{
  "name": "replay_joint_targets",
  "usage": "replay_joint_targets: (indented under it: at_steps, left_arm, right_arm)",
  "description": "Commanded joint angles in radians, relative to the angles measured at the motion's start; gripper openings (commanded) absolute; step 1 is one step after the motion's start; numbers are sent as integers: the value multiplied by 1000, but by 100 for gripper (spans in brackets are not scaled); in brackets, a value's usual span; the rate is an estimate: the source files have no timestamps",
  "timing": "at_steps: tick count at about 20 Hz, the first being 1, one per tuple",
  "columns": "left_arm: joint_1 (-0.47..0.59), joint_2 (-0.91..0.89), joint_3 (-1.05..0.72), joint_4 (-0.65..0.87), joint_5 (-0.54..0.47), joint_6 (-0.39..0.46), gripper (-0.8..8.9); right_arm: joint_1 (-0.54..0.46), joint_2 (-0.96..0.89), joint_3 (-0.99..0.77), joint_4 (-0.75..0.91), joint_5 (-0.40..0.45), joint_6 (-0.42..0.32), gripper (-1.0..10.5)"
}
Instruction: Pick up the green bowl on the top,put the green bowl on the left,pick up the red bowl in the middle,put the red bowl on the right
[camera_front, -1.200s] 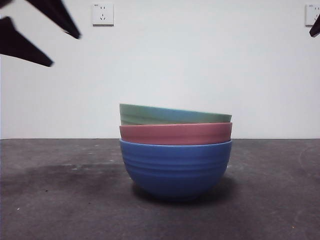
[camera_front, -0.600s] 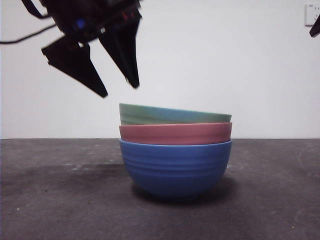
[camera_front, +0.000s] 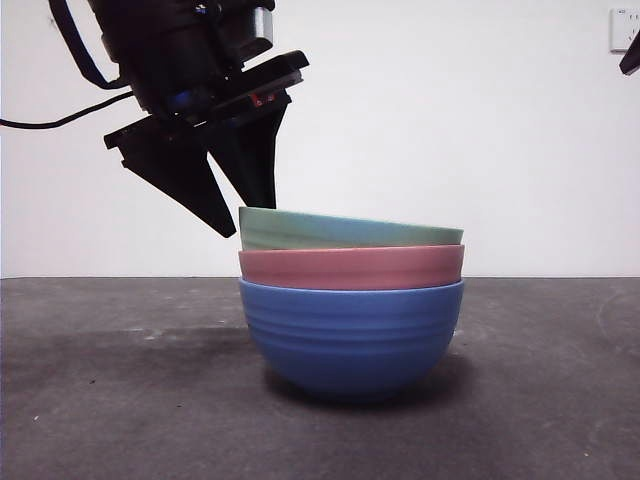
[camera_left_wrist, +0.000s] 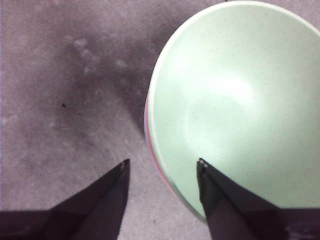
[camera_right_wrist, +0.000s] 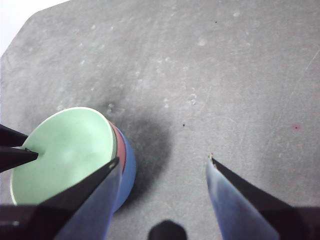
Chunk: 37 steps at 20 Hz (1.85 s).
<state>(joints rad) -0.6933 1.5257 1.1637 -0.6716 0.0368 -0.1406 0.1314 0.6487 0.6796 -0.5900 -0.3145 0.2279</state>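
Left hand (camera_front: 250, 215): held open astride the green bowl (camera_front: 350, 230) rim, upper left of frame. Risk: the nested red bowl (camera_front: 350, 267) is dragged up if stuck.

A plain white wall (camera_front: 450, 120) stood behind a dark grey table (camera_front: 120, 400), with a white socket (camera_front: 622, 28) at far right.

The left gripper (camera_front: 252, 218) hangs at the scene's left, tilted, jaws spread with tips pointing down, while the right gripper (camera_right_wrist: 162, 161) waits high at right, jaws spread.
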Motion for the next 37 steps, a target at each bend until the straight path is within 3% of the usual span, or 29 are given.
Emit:
replay_joint_targets:
  at_steps: [1, 4, 28, 37]
  left_arm:
    - [-10, 10, 2, 5, -12, 15, 156]
    - [-10, 10, 2, 6, -12, 22, -14]
    - [-6, -39, 8, 48, -29, 10, -13]
    - [28, -113, 101, -96, -44, 40, -12]
  right_arm:
    - [3, -1, 3, 5, 0, -1, 285]
    - [3, -1, 3, 5, 0, 0, 285]
    - [3, -1, 3, 5, 2, -1, 284]
    - [3, -1, 3, 5, 1, -1, 284]
